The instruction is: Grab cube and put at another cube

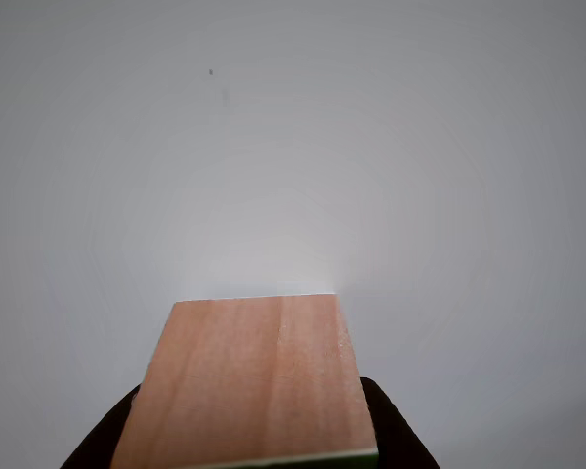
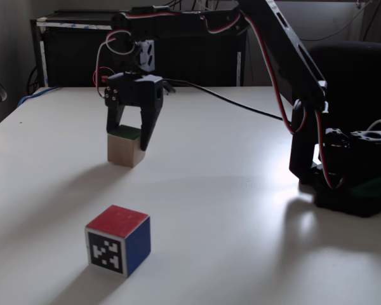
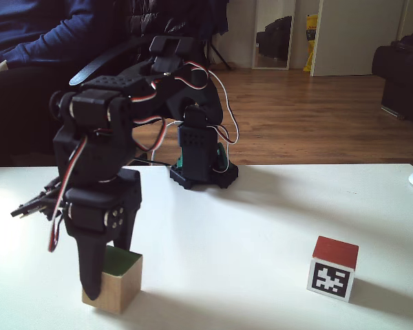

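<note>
Two cubes are sitting on the white table [image 2: 241, 203], well apart: in a fixed view the green-topped cube [image 3: 114, 282] is lying at the left and the red-topped cube [image 3: 333, 268] at the right. The gripper [image 3: 103, 271] is hanging directly over the green-topped cube, its black fingers [image 3: 91, 268] straddling it with jaws spread about cube-wide. Whether they are pressing its sides or merely flanking them I cannot tell.

A white table [image 2: 228, 210] carries the green-topped cube [image 2: 125, 146], the red-topped cube [image 2: 118, 239] and arm base [image 2: 355, 190].
</note>
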Robot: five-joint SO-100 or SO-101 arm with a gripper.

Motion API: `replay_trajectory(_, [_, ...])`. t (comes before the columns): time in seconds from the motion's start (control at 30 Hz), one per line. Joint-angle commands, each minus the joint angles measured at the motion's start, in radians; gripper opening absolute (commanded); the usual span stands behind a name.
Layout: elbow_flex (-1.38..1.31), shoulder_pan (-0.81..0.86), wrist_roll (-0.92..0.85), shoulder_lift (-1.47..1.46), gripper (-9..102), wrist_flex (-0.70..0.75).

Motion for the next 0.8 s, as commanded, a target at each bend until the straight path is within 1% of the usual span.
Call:
replay_trajectory(0.0, [-0.054,0.0,0.003,0.011,16,0.014])
replay_trajectory(0.17, [-0.094,-0.003,0.011,0.012,15,0.063])
replay_trajectory(0.37, [-0.212,-0.018,0.026,0.026,15,0.173])
replay_trajectory(0.53, [-0.218,-0.048,0.041,0.101,15,0.229])
replay_trajectory(0.63, [-0.169,-0.078,0.051,0.181,15,0.244])
replay_trajectory(0.77, [-0.029,-0.137,0.071,0.36,15,0.23])
